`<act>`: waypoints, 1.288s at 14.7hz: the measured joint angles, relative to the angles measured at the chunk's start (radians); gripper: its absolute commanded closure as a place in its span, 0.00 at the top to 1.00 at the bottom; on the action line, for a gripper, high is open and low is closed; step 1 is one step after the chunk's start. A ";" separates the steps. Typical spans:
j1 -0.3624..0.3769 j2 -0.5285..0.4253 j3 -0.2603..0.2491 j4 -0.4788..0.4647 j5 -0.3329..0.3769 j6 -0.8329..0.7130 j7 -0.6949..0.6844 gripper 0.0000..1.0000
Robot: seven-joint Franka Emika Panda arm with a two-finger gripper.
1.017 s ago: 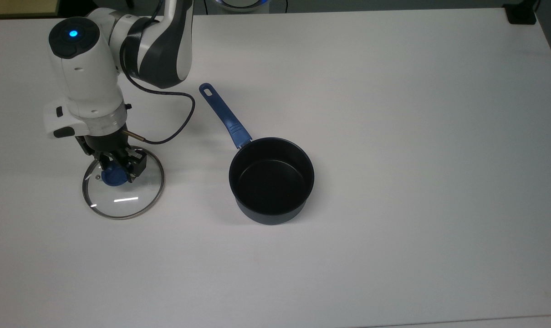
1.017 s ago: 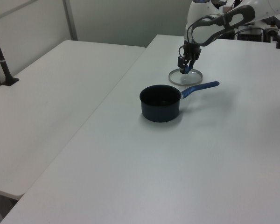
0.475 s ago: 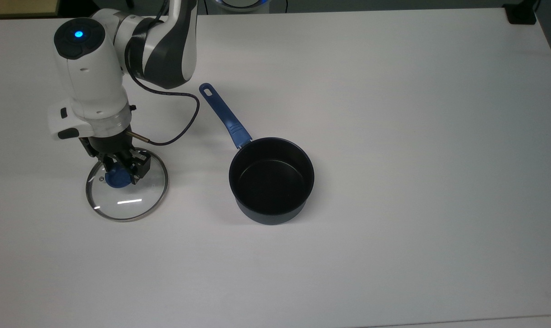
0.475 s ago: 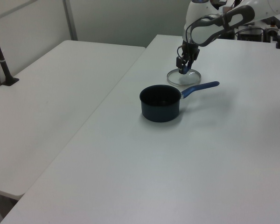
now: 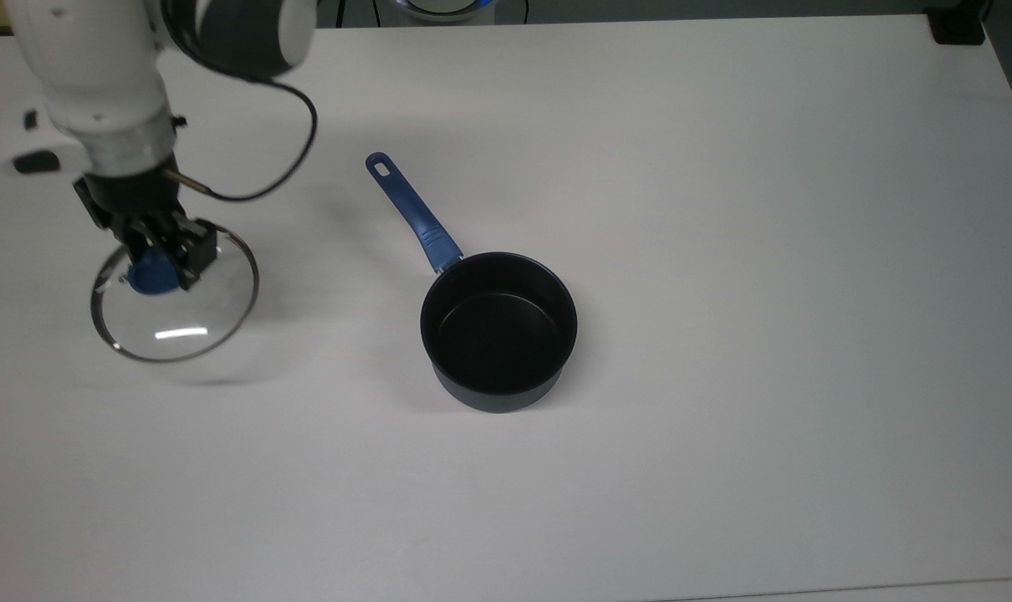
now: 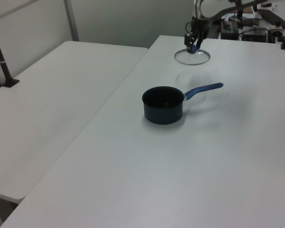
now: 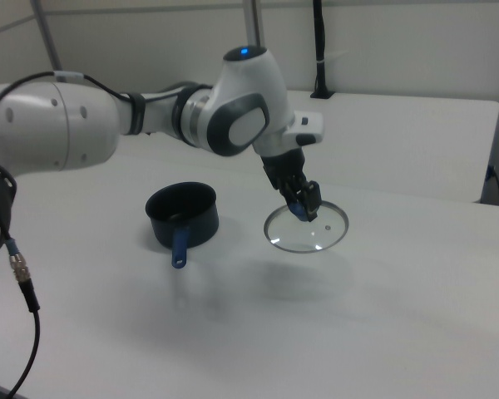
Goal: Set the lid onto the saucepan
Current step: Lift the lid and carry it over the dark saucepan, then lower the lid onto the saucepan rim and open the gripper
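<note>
The clear glass lid (image 5: 181,319) with a steel rim hangs level in the air at the top view's left, casting a faint shadow on the table below. My gripper (image 5: 156,266) is shut on its blue knob. In the left view the lid (image 6: 194,58) floats above the far end of the table under the gripper (image 6: 192,47). The dark saucepan (image 5: 498,330) stands upright and empty at mid-table, its blue handle (image 5: 414,213) pointing to the top view's upper left. In the right view the lid (image 7: 312,234) hovers right of the saucepan (image 7: 181,214).
The white table (image 5: 723,251) stretches wide to the top view's right of the saucepan. A black object (image 5: 958,29) sits at its far right corner. A dark cable (image 5: 255,188) loops from the wrist. A second white table (image 6: 61,85) adjoins on the left view's left.
My gripper has risen with the lid, lifting it off the table. In the top view both shifted toward the upper left. The saucepan has not moved.
</note>
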 measured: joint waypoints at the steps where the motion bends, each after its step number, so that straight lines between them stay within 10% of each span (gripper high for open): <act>1: 0.001 -0.016 -0.002 0.004 0.003 -0.026 -0.002 0.41; 11: 0.425 -0.025 -0.163 0.025 0.113 -0.136 0.148 0.41; 19: 0.492 -0.005 -0.038 0.024 0.029 -0.123 0.338 0.41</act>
